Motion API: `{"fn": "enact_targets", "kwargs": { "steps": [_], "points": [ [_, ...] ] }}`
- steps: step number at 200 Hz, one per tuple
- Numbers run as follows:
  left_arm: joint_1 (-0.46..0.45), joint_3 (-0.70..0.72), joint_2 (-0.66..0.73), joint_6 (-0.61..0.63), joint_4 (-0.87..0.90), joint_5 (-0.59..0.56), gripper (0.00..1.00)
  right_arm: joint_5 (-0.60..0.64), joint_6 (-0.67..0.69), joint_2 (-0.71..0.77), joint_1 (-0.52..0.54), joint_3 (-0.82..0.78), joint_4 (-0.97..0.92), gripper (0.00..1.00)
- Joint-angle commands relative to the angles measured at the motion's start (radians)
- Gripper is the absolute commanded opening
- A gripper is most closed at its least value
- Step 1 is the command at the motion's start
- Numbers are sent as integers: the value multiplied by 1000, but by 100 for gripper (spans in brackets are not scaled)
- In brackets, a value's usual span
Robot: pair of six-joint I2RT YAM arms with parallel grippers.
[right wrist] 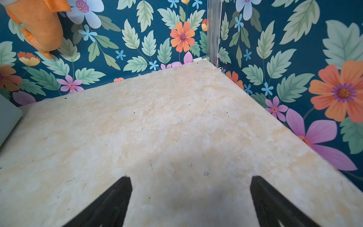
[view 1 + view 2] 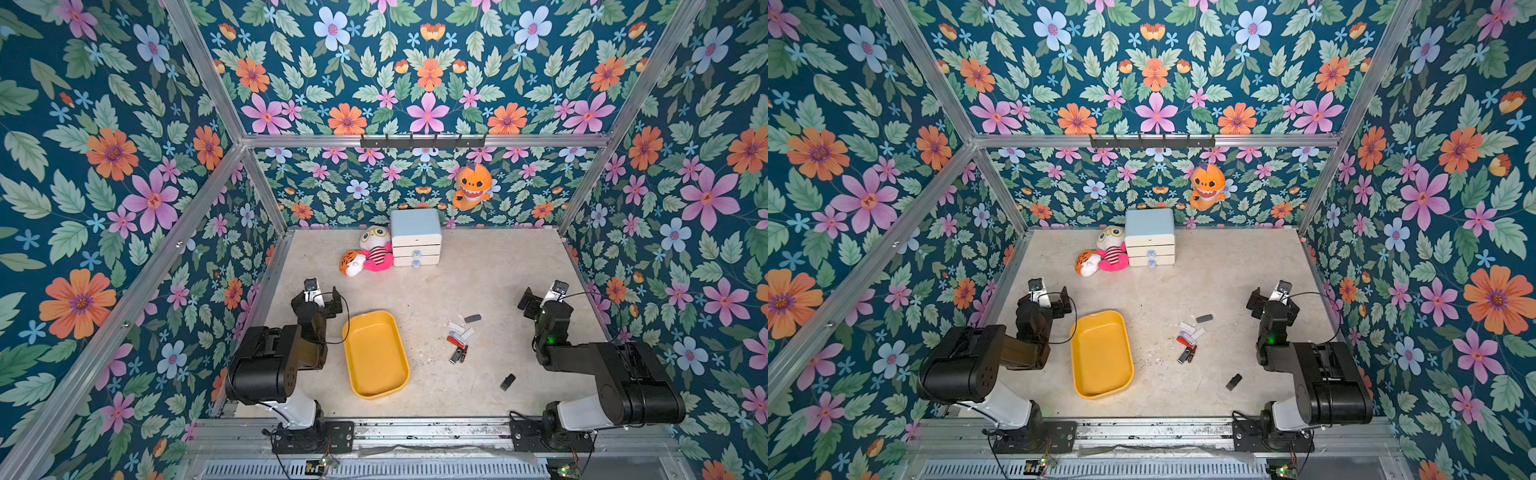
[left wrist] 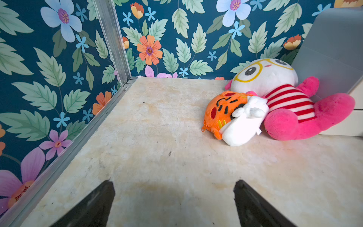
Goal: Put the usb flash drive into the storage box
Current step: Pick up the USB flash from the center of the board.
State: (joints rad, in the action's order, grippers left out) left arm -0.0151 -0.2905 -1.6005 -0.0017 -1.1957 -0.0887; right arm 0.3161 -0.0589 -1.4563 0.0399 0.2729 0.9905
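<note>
Opening step: left pincer and right pincer hang released, empty. The shallow yellow plastic storage box is bare; next, probably, reach the small usb flash drives.

At the back of the beige worktop stands a white drawer cabinet with a pale blue top. A pink doll in glasses and a striped shirt leans against its side, and a small orange tiger toy touches the doll. Above, an orange dinosaur toy hangs on the flowered wall below a black hook rail.
</note>
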Motion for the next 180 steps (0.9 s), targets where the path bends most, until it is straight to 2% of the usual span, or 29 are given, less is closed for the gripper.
{"fn": "enact_targets", "kwargs": {
  "steps": [1, 116, 121, 128, 138, 155, 168, 180],
  "points": [
    [1, -2, 1, -9, -5, 0, 99, 0, 3, 1, 1, 1, 7, 99],
    [0, 2, 1, -7, -8, -3, 99, -19, -4, 4, -6, 4, -7, 99],
    [-6, 1, 4, -7, -13, -26, 99, -20, -4, 5, -6, 5, -7, 99],
    [-26, -2, 17, -14, -18, -116, 99, -20, -3, 3, -7, 2, -3, 99],
    [-49, -25, 75, -18, 89, -205, 99, 2, 3, 15, -6, 4, -6, 99],
    [-65, -107, 211, -15, 327, -198, 99, 22, 19, 163, 19, 55, -217, 99],
    [-71, -155, 334, -153, 478, -218, 99, 54, -15, 322, 44, 106, -409, 99],
    [-69, -195, 435, -263, 615, -208, 99, -7, -88, 454, 43, 123, -505, 99]
  ]
}}
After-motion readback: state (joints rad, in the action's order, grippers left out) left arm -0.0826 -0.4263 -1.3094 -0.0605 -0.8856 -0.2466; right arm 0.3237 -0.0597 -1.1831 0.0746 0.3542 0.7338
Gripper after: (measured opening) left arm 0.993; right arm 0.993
